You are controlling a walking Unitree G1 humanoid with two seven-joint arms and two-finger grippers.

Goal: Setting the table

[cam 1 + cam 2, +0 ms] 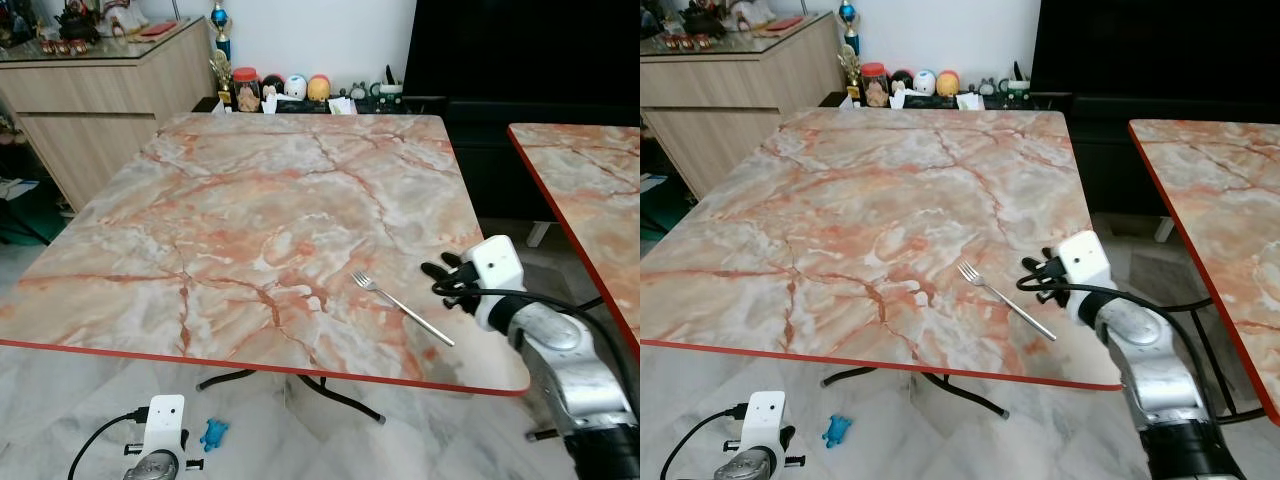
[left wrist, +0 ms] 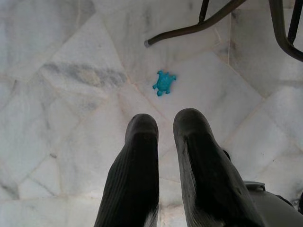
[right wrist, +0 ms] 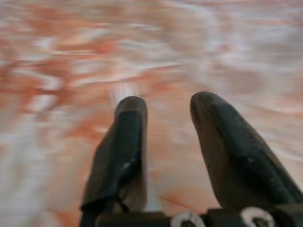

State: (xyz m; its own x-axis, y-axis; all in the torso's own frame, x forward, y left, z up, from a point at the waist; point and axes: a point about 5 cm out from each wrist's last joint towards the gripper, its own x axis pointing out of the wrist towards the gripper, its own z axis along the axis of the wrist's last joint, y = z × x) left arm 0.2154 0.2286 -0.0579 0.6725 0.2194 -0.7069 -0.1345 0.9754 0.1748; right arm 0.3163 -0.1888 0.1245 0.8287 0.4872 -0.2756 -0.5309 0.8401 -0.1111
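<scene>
A lone fork [image 1: 401, 306] lies on the marble worktop [image 1: 250, 200] beside the right gripper [image 1: 447, 281], fingers spread and empty; plates and other cutlery remain unplaced.

The right arm [image 1: 565, 365] rose from the lower right, bent at the elbow, its silver forearm reaching up over the near right corner of the table [image 1: 250, 200]; the white wrist block sat above that corner, a black cable looping beside it; the right gripper [image 1: 447, 279] pointed inward across the tabletop, close to the right edge; its two black fingers [image 3: 125, 142] stood apart with a clear gap between them, holding nothing. The left arm hung low beside the table's near edge; the left gripper [image 2: 163, 127] pointed down at the floor [image 2: 57, 118]; its fingers [image 2: 137, 161] stood slightly parted and empty.
</scene>
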